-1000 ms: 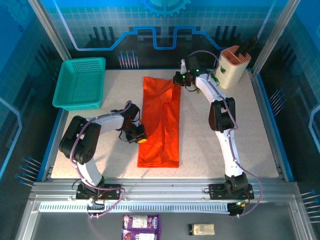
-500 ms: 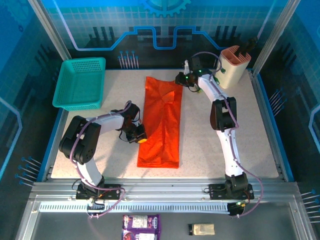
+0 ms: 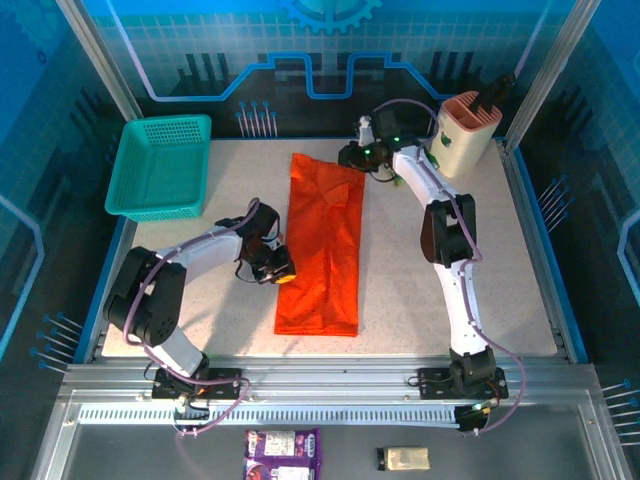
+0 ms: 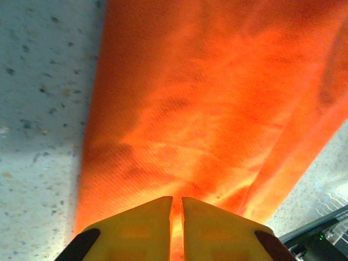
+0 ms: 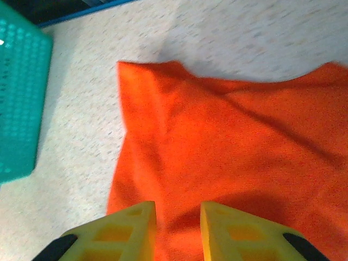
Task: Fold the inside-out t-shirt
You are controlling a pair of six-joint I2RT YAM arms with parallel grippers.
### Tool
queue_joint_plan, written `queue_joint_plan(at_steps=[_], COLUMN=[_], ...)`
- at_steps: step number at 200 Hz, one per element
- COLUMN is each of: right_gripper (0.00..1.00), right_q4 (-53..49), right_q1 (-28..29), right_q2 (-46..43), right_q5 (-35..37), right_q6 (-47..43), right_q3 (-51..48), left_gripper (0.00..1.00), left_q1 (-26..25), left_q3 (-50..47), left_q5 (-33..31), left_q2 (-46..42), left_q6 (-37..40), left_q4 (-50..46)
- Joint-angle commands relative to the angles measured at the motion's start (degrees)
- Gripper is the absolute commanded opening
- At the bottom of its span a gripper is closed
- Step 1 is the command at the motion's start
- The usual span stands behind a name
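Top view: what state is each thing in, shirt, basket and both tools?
t-shirt, lying flat in a long narrow strip.
left tool, slightly open just above the t-shirt's left edge.
right tool, slightly open over the t-shirt's far end.
teal basket, upright, apart from the t-shirt.

No lettering, number or brand is legible anywhere. The purple packets (image 3: 282, 446) lying in front of the metal rail (image 3: 330, 413) carry print too small to read, as does the tan packet (image 3: 404, 458) there.
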Motion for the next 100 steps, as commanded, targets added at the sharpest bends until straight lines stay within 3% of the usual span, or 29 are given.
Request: queue_joint_plan(at_steps=[1,20,56,100], right_gripper=[0.29,0.29,0.29,0.29], right_q4=[-1.1,-1.01,-3.51,-6.74], right_q1=[2.8,3.2,3.07,2.99], right_q2=[0.22,2.4,6.11,9.26], right_q5=[-4.37,-3.81,3.9,4.82], right_q6=[1.04,1.48,0.1,-1.03], right_q3=[-1.87,-1.99,-1.5,1.48], left_gripper=[0.13,0.13,0.13,0.13], left_q1=[-1.84,-3.06,-4.16,-6.55], left_q3=[-2.36,-5.02,-11.16,-14.28], left_q5=[0.83,0.67,0.85,1.29], left_q2=[-1.73,-1.32,-1.62,-2.81], left_q6=[-2.51,-3.83,-5.87,-8.06], left_q4=[-1.23,0.19,3.43,5.56])
